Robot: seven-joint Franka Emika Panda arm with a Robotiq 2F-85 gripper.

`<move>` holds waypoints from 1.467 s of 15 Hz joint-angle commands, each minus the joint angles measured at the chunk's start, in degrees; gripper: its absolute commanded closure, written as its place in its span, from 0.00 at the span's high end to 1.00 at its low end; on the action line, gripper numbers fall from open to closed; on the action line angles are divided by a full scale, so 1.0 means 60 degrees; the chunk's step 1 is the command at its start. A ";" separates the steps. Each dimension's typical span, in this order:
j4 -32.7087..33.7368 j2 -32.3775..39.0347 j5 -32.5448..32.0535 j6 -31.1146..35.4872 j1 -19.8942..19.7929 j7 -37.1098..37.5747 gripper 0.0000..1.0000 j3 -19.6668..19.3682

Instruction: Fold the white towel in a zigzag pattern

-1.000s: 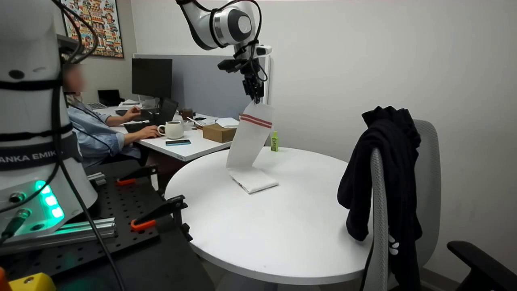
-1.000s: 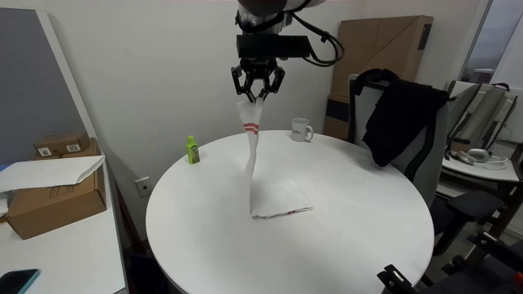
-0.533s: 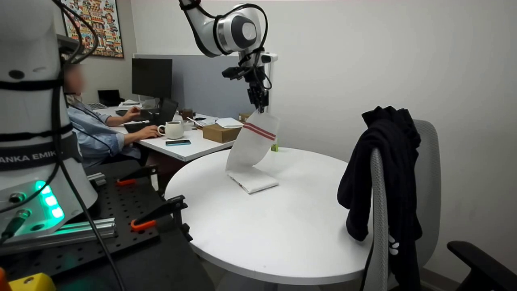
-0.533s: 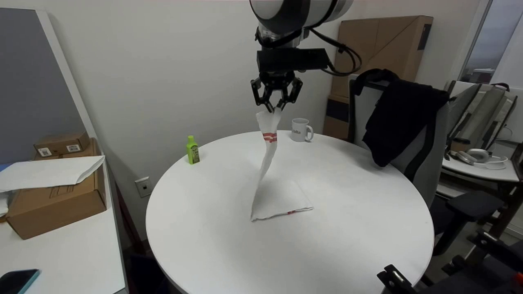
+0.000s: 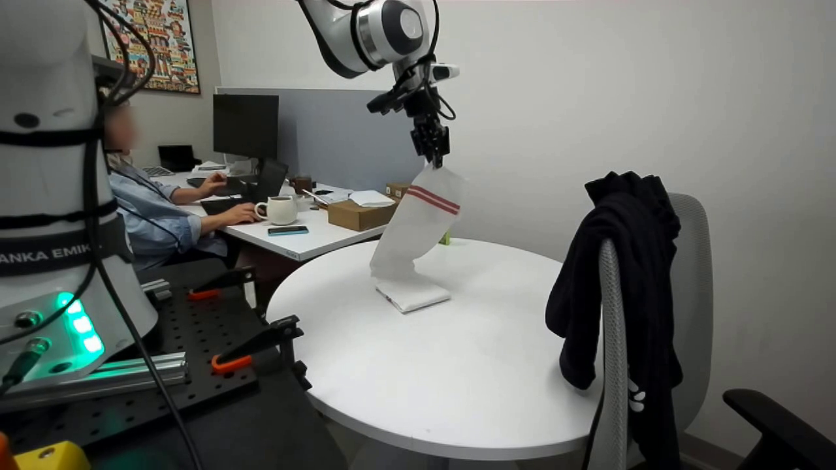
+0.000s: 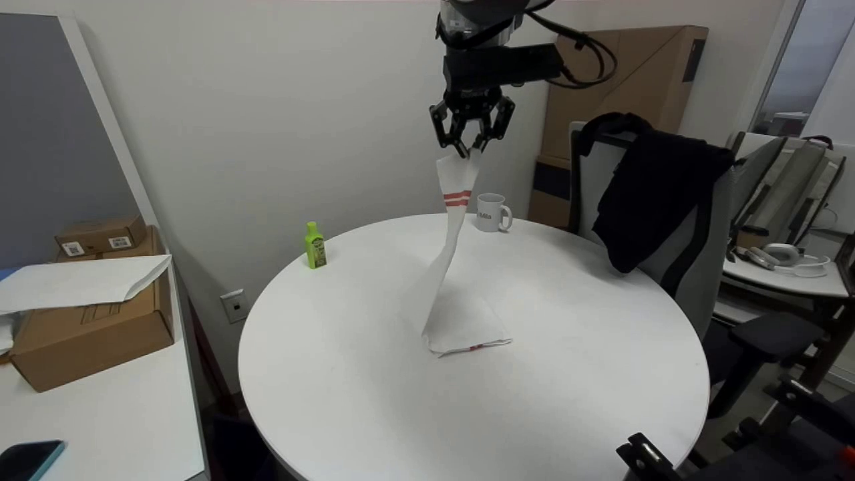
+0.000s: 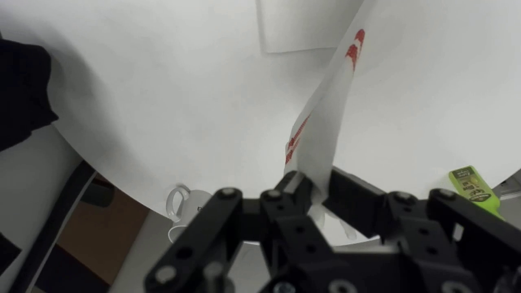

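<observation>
The nearly closed end effector (image 6: 471, 152) is pinching the towel (image 5: 414, 227); probably light and limp, it's wanting mid-edge gripping.

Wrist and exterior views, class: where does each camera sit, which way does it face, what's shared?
An exterior view: beside the robot's base, facing across the round table; base, arm and gripper show.
An exterior view: above table height, facing table and wall; gripper and arm's end show.
Wrist view: on the arm's end, facing down; fingers show.
Both exterior views share the white towel.
</observation>
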 commanded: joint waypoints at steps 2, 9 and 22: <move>-0.0229 -0.0514 -0.0790 -0.0535 -0.0090 0.0443 0.03 0.0022; -0.0297 -0.0656 -0.2107 -0.1350 -0.0343 0.0758 0.03 0.0048; 0.1366 0.0939 -0.4288 -0.3240 -0.0173 -0.1058 0.03 0.0866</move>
